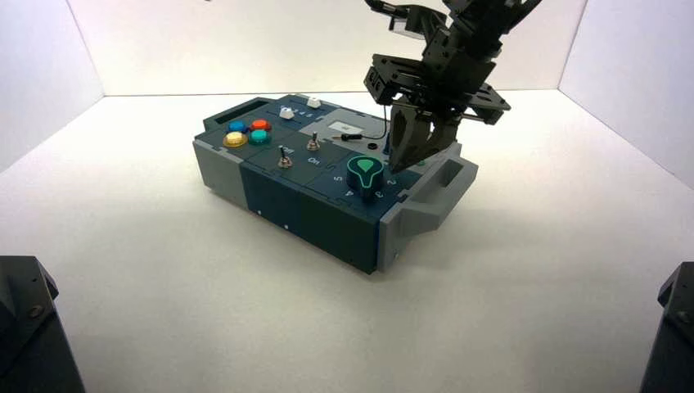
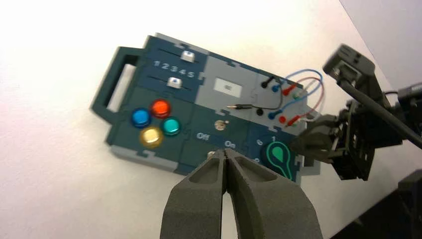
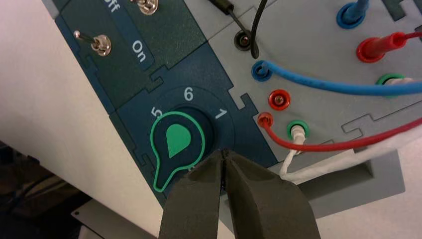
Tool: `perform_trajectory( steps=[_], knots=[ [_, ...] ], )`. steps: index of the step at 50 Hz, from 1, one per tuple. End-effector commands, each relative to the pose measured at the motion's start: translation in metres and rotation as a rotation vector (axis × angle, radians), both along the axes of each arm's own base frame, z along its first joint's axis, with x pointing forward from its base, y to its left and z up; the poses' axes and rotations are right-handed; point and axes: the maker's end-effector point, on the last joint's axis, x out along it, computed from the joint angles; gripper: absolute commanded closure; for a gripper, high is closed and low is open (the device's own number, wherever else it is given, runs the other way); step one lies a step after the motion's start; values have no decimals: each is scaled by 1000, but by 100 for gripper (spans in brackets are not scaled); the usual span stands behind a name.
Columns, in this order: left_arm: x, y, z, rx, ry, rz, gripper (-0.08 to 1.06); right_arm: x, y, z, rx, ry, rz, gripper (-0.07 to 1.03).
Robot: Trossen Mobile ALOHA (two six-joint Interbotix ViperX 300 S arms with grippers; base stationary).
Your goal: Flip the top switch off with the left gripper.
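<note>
The top switch [image 1: 313, 144] is a tiny silver toggle with a short pale lever, on the dark panel between the coloured buttons and the green knob [image 1: 363, 173]. In the left wrist view it [image 2: 220, 124] lies just beyond my fingertips, above the "Off" and "On" lettering. My left gripper [image 2: 225, 152] is shut and empty, held high above the box's near edge, its tips covering part of the twin toggle [image 2: 211, 154]. It does not show in the high view. My right gripper [image 1: 417, 151] is shut and empty, its tips beside the knob [image 3: 176, 142].
The twin toggle [image 1: 284, 157] with the darker lever stands nearer the front edge. Coloured buttons [image 1: 248, 133] and two sliders [image 1: 299, 107] sit at the box's left and back. Red, blue and black wires [image 2: 293, 92] plug in behind the knob. The right arm [image 2: 358, 129] hangs over the grey handle [image 1: 438, 192].
</note>
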Motion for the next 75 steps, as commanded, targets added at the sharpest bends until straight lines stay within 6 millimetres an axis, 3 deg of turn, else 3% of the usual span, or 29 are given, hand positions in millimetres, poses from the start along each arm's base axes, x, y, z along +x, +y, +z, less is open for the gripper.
perform_trajectory(
  steps=[1, 19, 41, 58, 75],
  knots=[
    [8, -10, 4, -15, -32, -11, 101, 5, 1, 4, 15, -24, -15, 99],
    [23, -21, -26, 22, 20, -14, 101, 9, -6, 0, 9, -11, -53, 99],
    [42, -68, -69, 101, 126, -109, 101, 13, -3, -2, 10, -6, -64, 99],
    [48, -72, -102, 157, 185, -126, 101, 15, -12, -11, -9, 16, -88, 99],
    [55, -82, -112, 168, 196, -138, 101, 15, -26, -26, -41, 52, -112, 99]
  ],
)
